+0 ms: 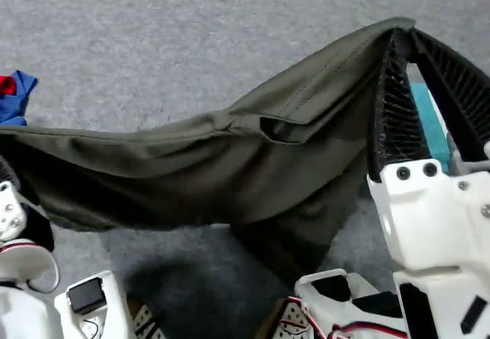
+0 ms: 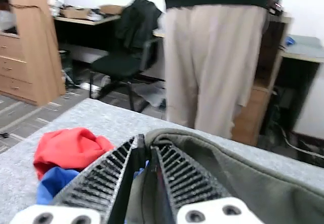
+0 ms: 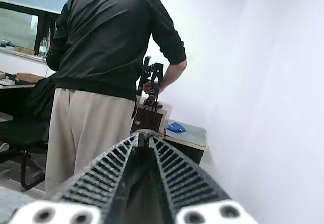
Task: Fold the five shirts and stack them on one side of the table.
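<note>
From where I stand, the olive-green cotton shirt (image 1: 230, 163) hangs stretched between the two arms above the grey felt-covered tabletop (image 1: 153, 48). Its long axis runs slantwise from the left edge of the tabletop up to the far right. The right pincer (image 1: 404, 34) is closed tight on the far-right end of the cloth and held high, with its ribbed black fingers (image 1: 387, 109) pointing away from the arm's white base. In its own wrist view the left pincer (image 2: 147, 142) is likewise clamped on a fold of the same olive fabric, and it sits lower than its partner. Between them the shirt sags, its loose lower part drooping toward the near edge; I cannot tell whether it touches the surface. A crumpled red garment (image 2: 68, 145) and a blue one (image 2: 53, 183) lie together just beyond the left pincer. I judge that the next move is to lower both ends evenly so the shirt lands flat, clear of that pile.
</note>
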